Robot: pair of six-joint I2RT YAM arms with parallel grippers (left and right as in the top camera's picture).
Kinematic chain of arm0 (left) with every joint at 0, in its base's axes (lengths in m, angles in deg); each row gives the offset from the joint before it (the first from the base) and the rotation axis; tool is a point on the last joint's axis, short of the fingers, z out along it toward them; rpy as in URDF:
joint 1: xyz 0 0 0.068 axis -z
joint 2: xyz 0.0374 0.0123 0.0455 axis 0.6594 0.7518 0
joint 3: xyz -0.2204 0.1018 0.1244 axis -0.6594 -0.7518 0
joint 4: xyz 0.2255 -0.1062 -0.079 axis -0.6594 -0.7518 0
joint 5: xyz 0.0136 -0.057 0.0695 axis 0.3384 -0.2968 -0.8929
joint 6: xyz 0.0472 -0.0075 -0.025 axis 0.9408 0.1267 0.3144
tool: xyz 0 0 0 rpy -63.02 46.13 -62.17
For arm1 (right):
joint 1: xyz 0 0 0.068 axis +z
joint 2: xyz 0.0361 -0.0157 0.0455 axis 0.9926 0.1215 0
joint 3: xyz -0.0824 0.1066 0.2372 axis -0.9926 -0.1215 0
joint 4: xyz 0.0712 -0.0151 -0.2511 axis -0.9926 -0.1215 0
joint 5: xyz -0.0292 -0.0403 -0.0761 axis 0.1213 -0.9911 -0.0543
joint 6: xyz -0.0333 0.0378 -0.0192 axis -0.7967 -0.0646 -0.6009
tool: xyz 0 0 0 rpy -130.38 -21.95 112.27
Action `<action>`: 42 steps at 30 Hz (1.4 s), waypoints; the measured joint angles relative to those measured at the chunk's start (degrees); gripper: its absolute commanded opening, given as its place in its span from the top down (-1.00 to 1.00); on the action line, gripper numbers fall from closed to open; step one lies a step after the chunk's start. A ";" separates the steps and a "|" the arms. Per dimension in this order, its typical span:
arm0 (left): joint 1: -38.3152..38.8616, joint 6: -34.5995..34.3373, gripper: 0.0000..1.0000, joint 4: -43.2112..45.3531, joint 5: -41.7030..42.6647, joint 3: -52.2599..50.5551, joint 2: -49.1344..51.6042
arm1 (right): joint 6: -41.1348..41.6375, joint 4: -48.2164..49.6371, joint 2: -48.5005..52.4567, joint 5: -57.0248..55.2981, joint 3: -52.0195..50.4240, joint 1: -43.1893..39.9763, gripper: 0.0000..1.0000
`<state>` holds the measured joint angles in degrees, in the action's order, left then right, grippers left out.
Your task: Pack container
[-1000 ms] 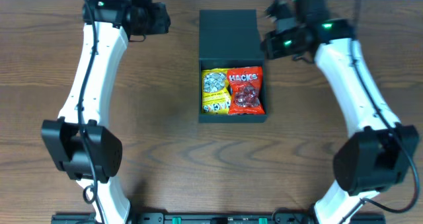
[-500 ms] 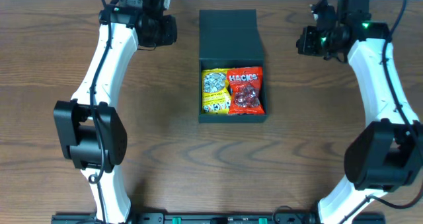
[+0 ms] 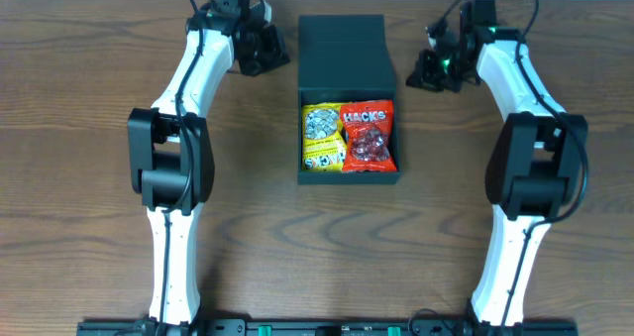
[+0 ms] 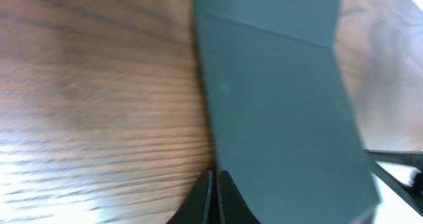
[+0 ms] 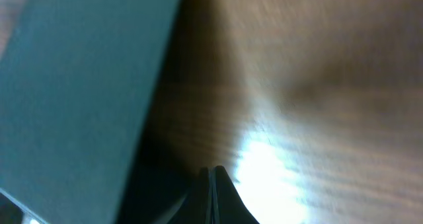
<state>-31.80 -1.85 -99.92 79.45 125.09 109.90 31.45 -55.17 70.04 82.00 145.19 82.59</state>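
Left hand [image 3: 265, 51]: positioned at 10 o'clock from the container, just beside the left edge of the flap lid. The fingers [image 4: 206, 187] are pressed together with nothing between them.

Dark teal-black matte square cardboard container [image 3: 342, 54]: located on the brown wood-grain worktop [image 3: 248, 227], midway between the two arms. The hinged flap lid lies open toward 12 o'clock. Inside, a yellow snack packet [image 3: 322, 138] lies at 9 o'clock and a red snack packet [image 3: 369, 138] at 3 o'clock, side by side.

Right hand [image 3: 428, 70]: positioned at 2 o'clock from the container, near the right edge of the lid. The fingers [image 5: 219, 184] are together, empty, above bare worktop.
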 measured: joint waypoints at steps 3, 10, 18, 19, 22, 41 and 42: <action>0.00 -0.85 0.89 -0.24 2.84 2.73 2.10 | 0.00 0.04 1.14 1.09 3.28 0.13 0.97; 0.02 -2.29 0.89 -3.32 4.74 2.82 4.87 | 0.00 0.61 2.34 4.09 3.67 0.39 0.97; 0.04 -2.49 0.89 -8.31 0.83 2.82 4.87 | 0.00 0.37 4.28 6.21 3.67 0.94 0.97; 0.04 -2.49 0.89 -8.31 0.55 2.82 4.87 | 0.00 0.35 4.31 6.25 3.67 0.98 0.97; 0.04 -2.49 0.89 -7.56 0.26 2.82 4.87 | 0.02 1.11 4.31 6.64 3.67 1.46 0.97; 1.42 -3.37 0.89 -3.80 5.16 2.82 9.01 | 0.74 1.79 4.35 6.78 3.67 2.82 0.97; 1.40 -3.39 0.89 -3.45 5.31 2.82 9.01 | 0.85 1.97 4.37 7.08 3.67 2.75 0.97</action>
<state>-30.40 -5.23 -103.37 84.77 127.91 118.91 32.30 -53.20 74.41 89.08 148.87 85.35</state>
